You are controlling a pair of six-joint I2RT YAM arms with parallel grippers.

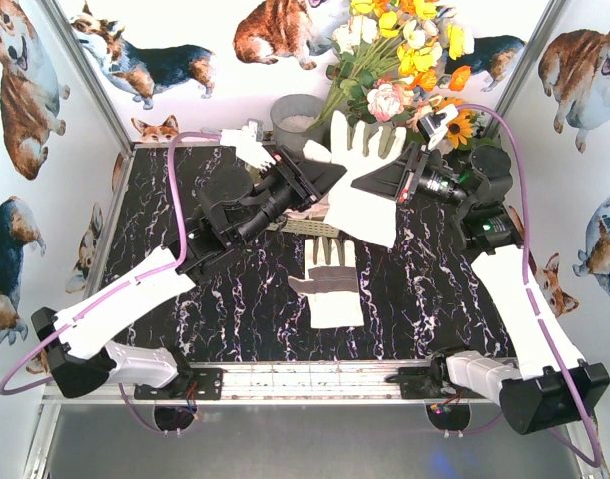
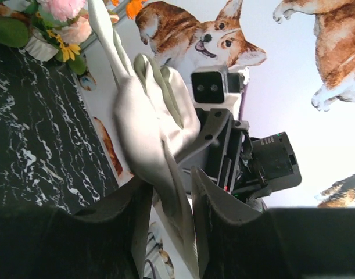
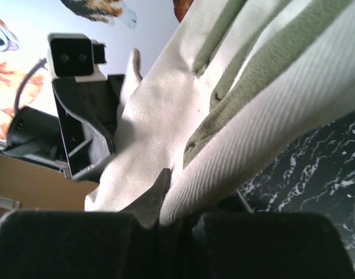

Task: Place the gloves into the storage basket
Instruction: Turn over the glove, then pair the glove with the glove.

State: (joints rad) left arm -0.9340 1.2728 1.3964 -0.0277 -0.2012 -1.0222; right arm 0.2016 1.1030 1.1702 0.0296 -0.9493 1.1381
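My right gripper holds one cream-white glove (image 1: 369, 185) up over the middle of the table, fingers pointing to the back. My left gripper (image 1: 319, 178) is slightly open around its left edge, with the fabric loose between the jaws in the left wrist view (image 2: 168, 203). My right gripper (image 1: 386, 182) is shut on its right side, clamped on the glove (image 3: 223, 104) in the right wrist view (image 3: 165, 206). A second glove (image 1: 329, 287) lies flat on the table in front. Only a strip of the pale lattice storage basket (image 1: 306, 229) shows under the held glove.
A round grey pot (image 1: 295, 115) stands at the back centre beside a bunch of artificial flowers (image 1: 404, 50). Corgi-print walls close in the left, right and back sides. The black marble table (image 1: 235, 299) ends at a metal rail in front.
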